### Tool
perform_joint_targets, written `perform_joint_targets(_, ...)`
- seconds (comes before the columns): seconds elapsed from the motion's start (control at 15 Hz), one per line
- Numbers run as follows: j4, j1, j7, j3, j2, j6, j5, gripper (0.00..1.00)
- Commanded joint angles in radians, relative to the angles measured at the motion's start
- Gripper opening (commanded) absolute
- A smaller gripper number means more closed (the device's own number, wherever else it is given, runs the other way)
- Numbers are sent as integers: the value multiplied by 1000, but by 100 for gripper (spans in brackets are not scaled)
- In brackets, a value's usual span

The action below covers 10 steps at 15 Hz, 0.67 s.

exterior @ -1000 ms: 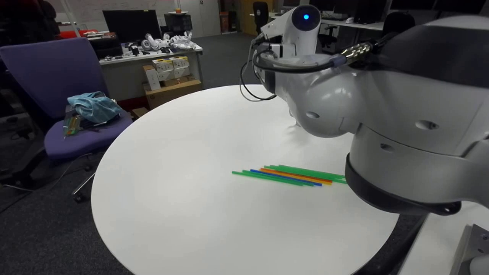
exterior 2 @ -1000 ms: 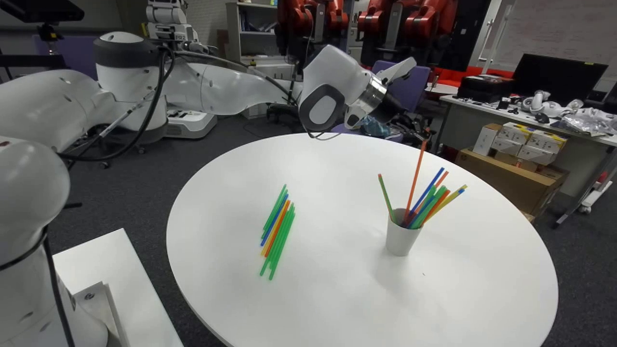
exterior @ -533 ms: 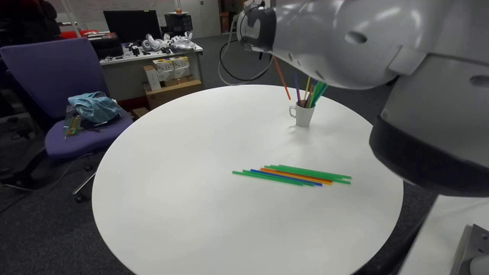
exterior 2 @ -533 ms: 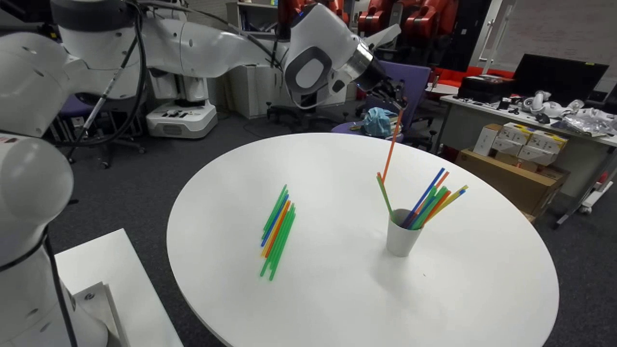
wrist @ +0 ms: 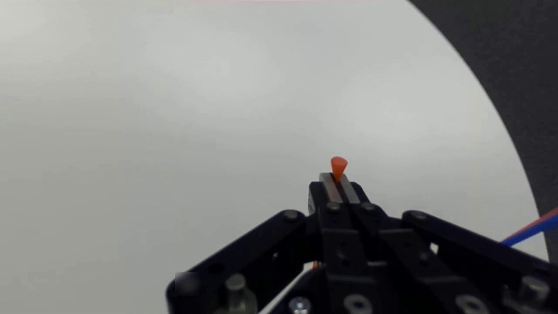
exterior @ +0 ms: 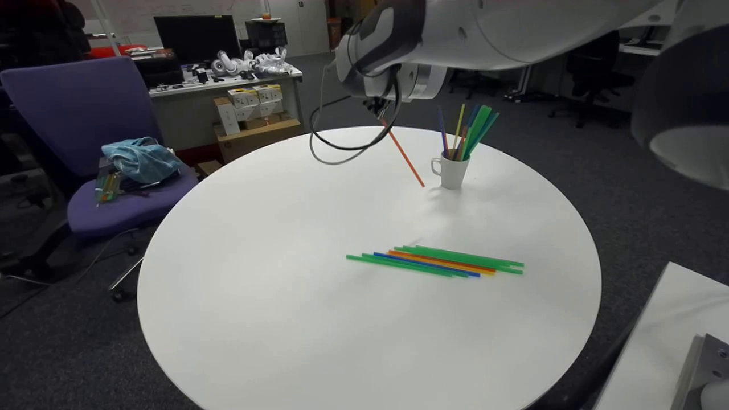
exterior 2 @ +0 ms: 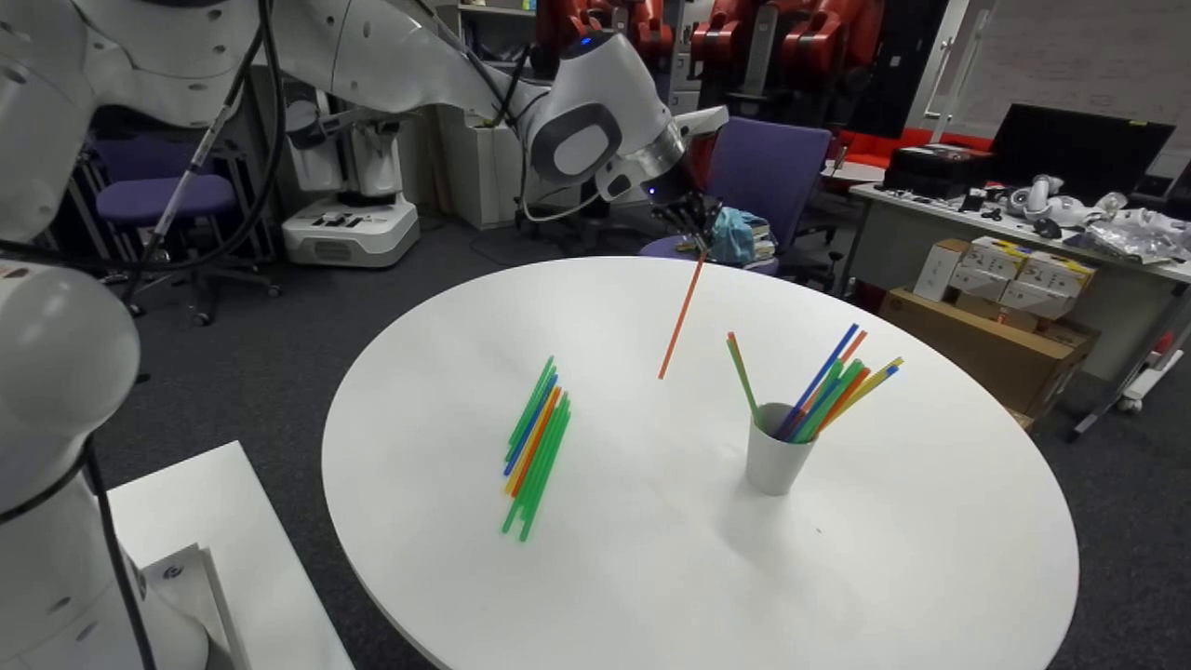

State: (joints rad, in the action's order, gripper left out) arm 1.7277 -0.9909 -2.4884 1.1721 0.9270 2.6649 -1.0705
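My gripper [wrist: 338, 182] is shut on an orange-red straw [wrist: 338, 164], whose end pokes out between the pads in the wrist view. In an exterior view the straw [exterior 2: 682, 318] hangs tilted below the gripper [exterior 2: 703, 249], its lower end above the table and apart from the mug. A white mug [exterior 2: 776, 465] holds several straws [exterior 2: 845, 383] in green, blue, yellow and orange; its handle shows in an exterior view, where the mug [exterior: 453, 173] stands right of the held straw. Several loose straws [exterior: 455, 255], green, blue, orange and yellow, lie side by side on the white table.
The round white table [exterior: 256, 319] has its far edge near the gripper. A purple chair [exterior: 122, 199] with a blue cloth stands beside it. Cables [exterior: 336, 162] loop down from the wrist. Near the arm's base is a smaller white table [exterior 2: 223, 521].
The orange-red straw has come up out of the mug and moved away from it, toward the side of the loose straws. The gripper rose, then came lower again, staying shut.
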Motion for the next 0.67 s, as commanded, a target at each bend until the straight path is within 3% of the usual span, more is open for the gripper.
perform_joint_targets(0.0, -4, 117, -25, -180, -76, -44, 223, 0)
perform_joint_targets(0.4, -30, 324, -75, -422, -80, -147, 684, 0)
perform_joint_targets(0.6, -47, 438, -33, -556, -111, -224, 856, 0)
